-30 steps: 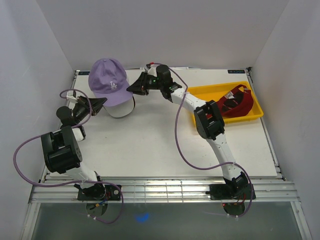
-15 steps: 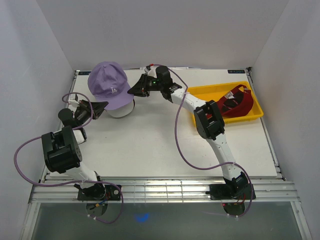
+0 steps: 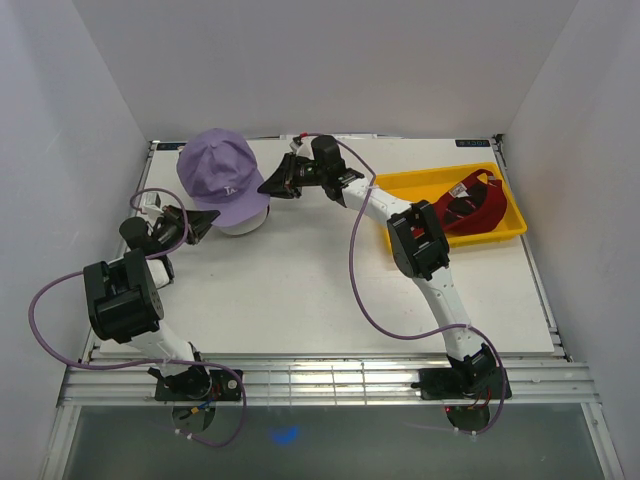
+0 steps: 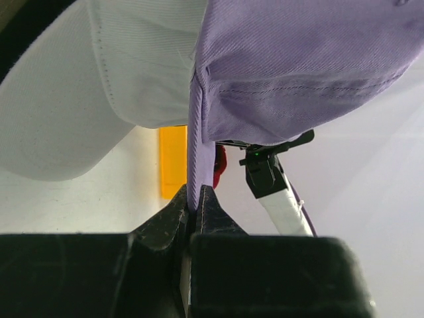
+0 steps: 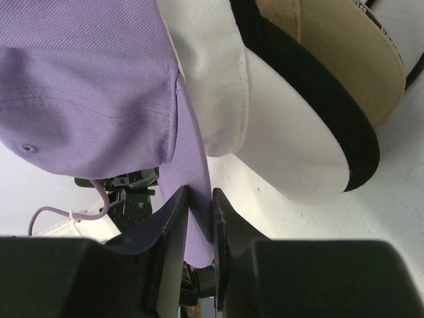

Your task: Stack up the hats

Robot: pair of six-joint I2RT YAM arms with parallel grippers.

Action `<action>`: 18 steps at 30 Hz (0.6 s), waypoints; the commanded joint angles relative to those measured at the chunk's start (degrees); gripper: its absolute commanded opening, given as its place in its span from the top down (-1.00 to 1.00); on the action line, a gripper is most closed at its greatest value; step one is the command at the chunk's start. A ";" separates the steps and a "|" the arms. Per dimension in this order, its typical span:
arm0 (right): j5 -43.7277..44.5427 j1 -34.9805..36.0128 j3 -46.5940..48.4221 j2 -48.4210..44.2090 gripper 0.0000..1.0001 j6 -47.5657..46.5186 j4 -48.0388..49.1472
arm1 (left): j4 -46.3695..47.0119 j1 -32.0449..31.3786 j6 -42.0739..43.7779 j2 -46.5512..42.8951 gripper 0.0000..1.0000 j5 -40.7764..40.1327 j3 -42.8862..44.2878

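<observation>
Fabric of the purple hat [image 3: 222, 175] was pinched by the left gripper [image 3: 205, 218] and, opposite, by the right gripper [image 3: 268, 184]; I saw it over the white hat [image 3: 243, 222] at far left of the table [image 3: 300, 280].

Purple cap [image 4: 291, 66] in left pincer [image 4: 194, 207]

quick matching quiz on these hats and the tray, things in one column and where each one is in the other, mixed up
Things:
1. purple hat
2. white hat
3. red hat
4. tray

Places:
A. lying in the tray
B. on the right side of the table
C. pinched by the left gripper and the right gripper
D. beneath the purple hat

Pairs: 1-C, 2-D, 3-A, 4-B
</observation>
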 commanded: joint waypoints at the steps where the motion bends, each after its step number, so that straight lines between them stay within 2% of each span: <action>1: -0.61 1.48 -0.43 -0.60 0.52 -1.86 0.02 | -7.30 -1.54 5.02 0.75 1.00 3.05 -0.74; 18: -0.08 1.13 0.26 1.95 0.52 -3.01 -2.00 | -16.71 -1.54 11.70 1.81 1.00 -0.29 -0.04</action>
